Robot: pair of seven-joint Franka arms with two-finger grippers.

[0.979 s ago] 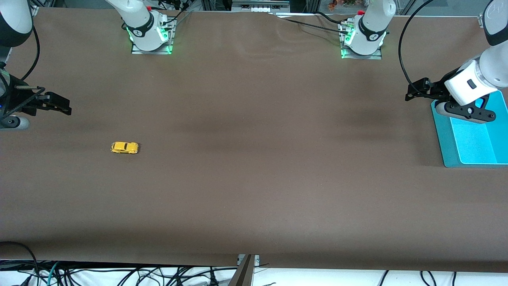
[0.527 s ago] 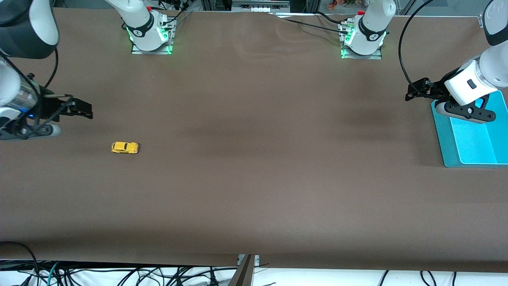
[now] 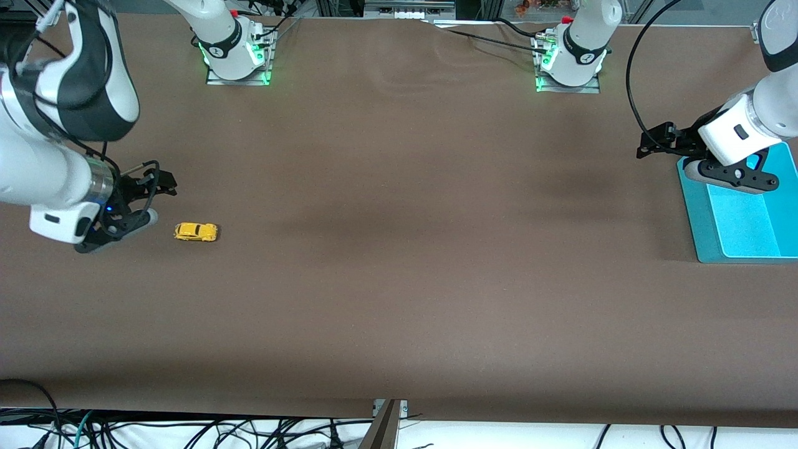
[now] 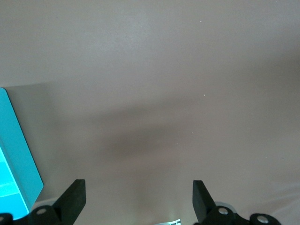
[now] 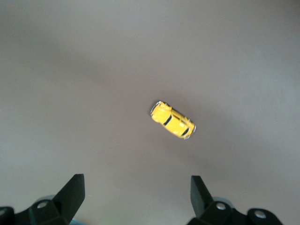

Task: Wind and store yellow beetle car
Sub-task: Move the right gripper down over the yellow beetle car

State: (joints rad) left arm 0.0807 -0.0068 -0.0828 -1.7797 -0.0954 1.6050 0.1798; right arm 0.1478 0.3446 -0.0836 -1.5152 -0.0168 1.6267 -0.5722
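The yellow beetle car (image 3: 196,232) stands on the brown table toward the right arm's end. In the right wrist view the car (image 5: 172,120) lies ahead of the fingertips, apart from them. My right gripper (image 3: 163,184) is open and empty, in the air just beside the car; its jaws stand wide apart in the right wrist view (image 5: 137,187). My left gripper (image 3: 648,146) is open and empty, waiting beside the turquoise bin (image 3: 698,224); it also shows in the left wrist view (image 4: 139,192) over bare table.
The turquoise bin stands at the left arm's end of the table; its edge shows in the left wrist view (image 4: 16,154). Two further robot bases (image 3: 237,56) (image 3: 570,62) stand along the table's back edge. Cables hang below the front edge.
My right arm has swung in from the table's end toward the car, with its gripper still open. The car and my left arm have not moved.
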